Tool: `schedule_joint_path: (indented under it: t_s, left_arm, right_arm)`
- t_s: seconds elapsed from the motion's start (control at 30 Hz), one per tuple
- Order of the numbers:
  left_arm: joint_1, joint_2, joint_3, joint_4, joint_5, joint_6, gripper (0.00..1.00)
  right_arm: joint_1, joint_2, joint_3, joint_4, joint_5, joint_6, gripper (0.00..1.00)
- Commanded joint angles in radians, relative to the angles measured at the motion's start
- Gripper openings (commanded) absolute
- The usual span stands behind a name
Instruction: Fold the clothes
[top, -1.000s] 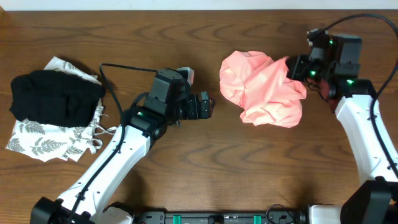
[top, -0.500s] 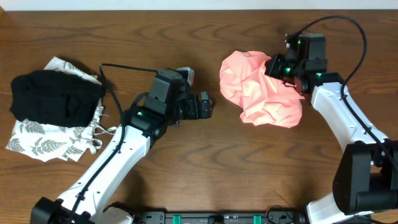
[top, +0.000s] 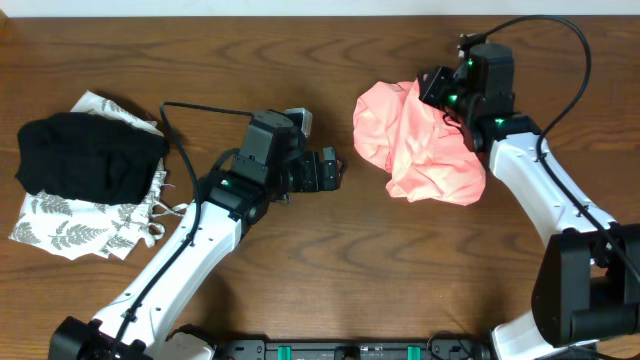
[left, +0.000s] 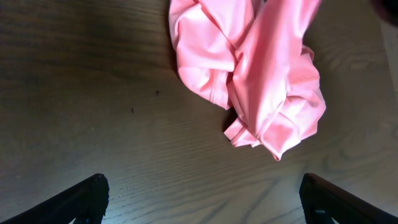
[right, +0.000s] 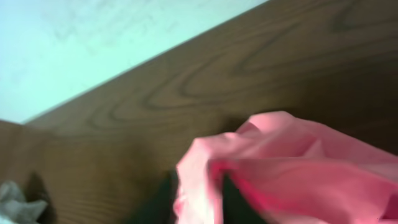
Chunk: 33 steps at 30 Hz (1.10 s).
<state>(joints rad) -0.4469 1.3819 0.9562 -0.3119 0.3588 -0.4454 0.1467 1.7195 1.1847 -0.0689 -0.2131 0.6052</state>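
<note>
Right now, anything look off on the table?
Only the salmon-pink T-shirt: it sits right of centre as a crumpled heap, nowhere near flat. The right gripper is at its far edge with fabric between its fingers; grip unclear. The black garment lies on the white leaf-print garment at the left; nothing spilled.

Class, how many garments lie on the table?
3: a crumpled salmon-pink T-shirt right of centre; a black garment at the left, lying on a white leaf-print garment. Others may be hidden beneath.
</note>
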Motion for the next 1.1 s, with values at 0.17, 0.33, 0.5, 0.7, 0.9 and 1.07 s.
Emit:
schedule_joint_path:
  t_s: [0.17, 0.33, 0.5, 0.7, 0.9, 1.07]
  left_arm:
    - [0.003, -0.01, 0.013, -0.014, -0.013, 0.006, 0.98]
    - [0.003, -0.01, 0.013, -0.021, -0.013, 0.006, 0.98]
    - [0.003, -0.01, 0.013, -0.021, -0.013, 0.006, 0.98]
    - [0.003, -0.01, 0.013, -0.021, -0.013, 0.006, 0.98]
    - [0.003, -0.01, 0.013, -0.021, -0.013, 0.006, 0.98]
    - [0.003, -0.008, 0.013, -0.021, -0.014, 0.006, 0.98]
  right_arm:
    - [-0.048, 0.002, 0.012, -0.179, 0.065, -0.277, 0.49]
    - [-0.105, 0.002, 0.012, -0.264, 0.029, -0.424, 0.45]
    - [-0.148, 0.05, 0.012, -0.269, -0.043, -0.484, 0.43]
    - [-0.161, 0.189, 0.012, -0.251, -0.228, -0.509, 0.35]
    - [-0.159, 0.239, 0.012, -0.222, -0.294, -0.509, 0.34]
    - [-0.161, 0.238, 0.013, -0.185, -0.344, -0.51, 0.34]
